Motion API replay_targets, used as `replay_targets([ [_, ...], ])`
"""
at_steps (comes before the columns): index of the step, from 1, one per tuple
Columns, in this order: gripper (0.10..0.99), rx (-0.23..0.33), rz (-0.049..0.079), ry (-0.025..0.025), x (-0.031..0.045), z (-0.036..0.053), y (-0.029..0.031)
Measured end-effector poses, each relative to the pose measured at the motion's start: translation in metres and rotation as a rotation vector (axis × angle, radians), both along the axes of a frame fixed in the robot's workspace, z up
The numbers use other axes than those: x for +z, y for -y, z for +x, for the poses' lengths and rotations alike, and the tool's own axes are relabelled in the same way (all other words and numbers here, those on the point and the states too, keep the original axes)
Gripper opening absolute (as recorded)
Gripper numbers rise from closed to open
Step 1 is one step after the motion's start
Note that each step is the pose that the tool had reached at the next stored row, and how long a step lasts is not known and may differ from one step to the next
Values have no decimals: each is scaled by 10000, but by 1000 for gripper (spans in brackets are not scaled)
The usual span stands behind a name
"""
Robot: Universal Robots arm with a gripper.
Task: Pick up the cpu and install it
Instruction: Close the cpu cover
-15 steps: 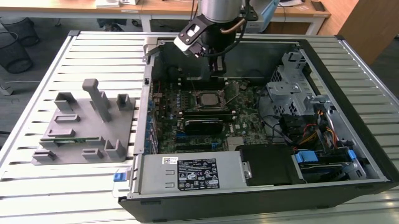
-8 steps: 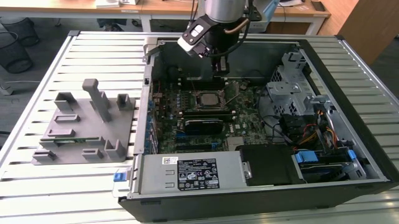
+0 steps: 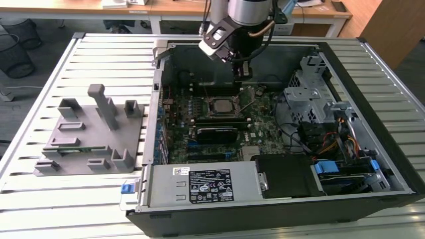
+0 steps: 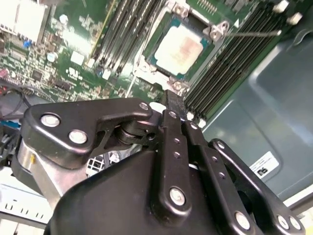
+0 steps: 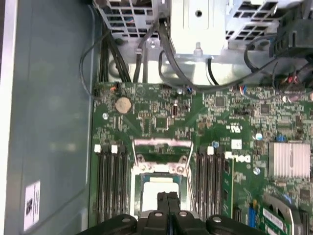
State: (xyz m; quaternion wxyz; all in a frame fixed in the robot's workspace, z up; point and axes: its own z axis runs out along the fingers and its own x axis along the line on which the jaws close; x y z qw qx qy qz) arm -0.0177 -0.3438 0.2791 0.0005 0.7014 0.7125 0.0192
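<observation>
Slatted metal table (image 3: 99,55) under the whole scene, pale desks (image 3: 172,7) beyond its far edge, 2 wire bins (image 3: 17,47) on the floor off its far corner at the exterior view's left. Open black computer case (image 3: 265,221) lying flat, spanning from the table's middle to its edge at the exterior view's right. Grey fixture block (image 3: 86,139) standing on the slats near the table's opposite edge, well apart from the case's contents. Inside the case: green motherboard (image 3: 176,124), silver power supply (image 3: 199,185) along the near wall, metal drive cage (image 3: 309,89) toward the exterior view's right. In the first wrist view, looking straight down on the board: 1 coin cell (image 5: 123,104), 1 finned heatsink (image 5: 289,159), black memory slots (image 5: 111,181) on both sides of the socket (image 5: 161,144). In the second wrist view, seen at a slant past the black linkage: cpu (image 4: 183,49) lying flat inside the socket's metal frame, silvery top up. In the exterior view, that cpu (image 3: 223,105) near the board's middle. Gripper (image 3: 242,73) hanging from the arm over the board, just beside the socket's far side and apart from the cpu. Fingers (image 5: 163,205) pressed together along a thin seam, closed on each other alone. Not touching the board.
</observation>
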Motion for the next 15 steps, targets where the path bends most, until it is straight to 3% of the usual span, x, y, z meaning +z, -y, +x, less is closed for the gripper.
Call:
replay_targets([
  [9, 106, -2, -1, -92, -11, 154, -17],
  [15, 106, 16, 3, -95, -33, 203, -5],
])
